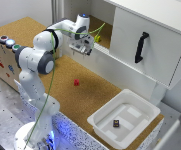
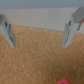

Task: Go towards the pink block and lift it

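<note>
Pink block [image 1: 76, 82] – tiny cube, no clear long axis – on cork; gripper [image 1: 84, 49] spread, apart.

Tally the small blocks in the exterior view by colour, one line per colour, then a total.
Pink block: 1, on the cork table
Yellow block: 1, on the shelf behind the arm
Dark block: 1, in the white tray
Total: 3
</note>
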